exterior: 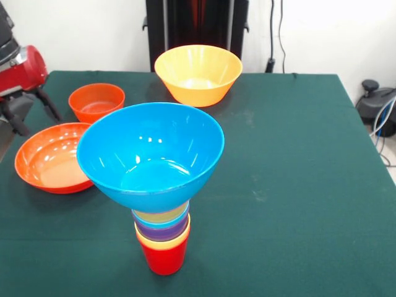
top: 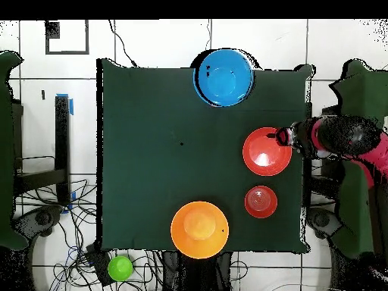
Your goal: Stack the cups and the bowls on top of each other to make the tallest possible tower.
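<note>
The tower (exterior: 162, 232) stands near the front of the table: several nested cups with a red cup (exterior: 164, 258) as base and purple, blue and pale yellow rims above it. The large blue bowl (exterior: 150, 154) sits upright on top, also seen from above as the blue bowl (top: 223, 77). A wide shallow orange bowl (exterior: 52, 158), a small orange bowl (exterior: 96, 101) and a large yellow-orange bowl (exterior: 198, 73) rest separately on the cloth. My gripper (exterior: 41, 124) hangs open and empty at the left edge, above the rim of the wide orange bowl (top: 267, 151), as the gripper (top: 286, 137) shows from above.
A dark green cloth covers the table (exterior: 297, 185). A grey device with cables (exterior: 378, 105) sits off the table's right side. A green round object (top: 120, 267) lies on the floor among cables beyond the table's edge.
</note>
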Controlling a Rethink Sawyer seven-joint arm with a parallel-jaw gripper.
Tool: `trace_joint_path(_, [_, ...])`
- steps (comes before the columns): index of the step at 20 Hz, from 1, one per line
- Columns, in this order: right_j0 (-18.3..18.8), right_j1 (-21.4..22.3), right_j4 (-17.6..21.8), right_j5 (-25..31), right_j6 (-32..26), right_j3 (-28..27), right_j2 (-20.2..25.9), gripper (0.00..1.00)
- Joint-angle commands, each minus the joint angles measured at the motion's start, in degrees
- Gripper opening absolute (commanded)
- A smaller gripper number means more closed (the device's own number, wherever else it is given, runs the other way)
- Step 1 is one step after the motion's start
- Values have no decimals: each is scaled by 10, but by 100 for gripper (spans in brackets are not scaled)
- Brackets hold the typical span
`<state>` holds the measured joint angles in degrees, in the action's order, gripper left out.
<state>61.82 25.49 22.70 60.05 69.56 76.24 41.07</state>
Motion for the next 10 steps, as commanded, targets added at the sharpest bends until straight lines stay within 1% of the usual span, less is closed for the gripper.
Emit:
trace_joint_path(1, [-19,-34,59,37,-201,-52,19,100])
trace_joint_path(10, [6,-79,94,-36,-210,-38,16,100])
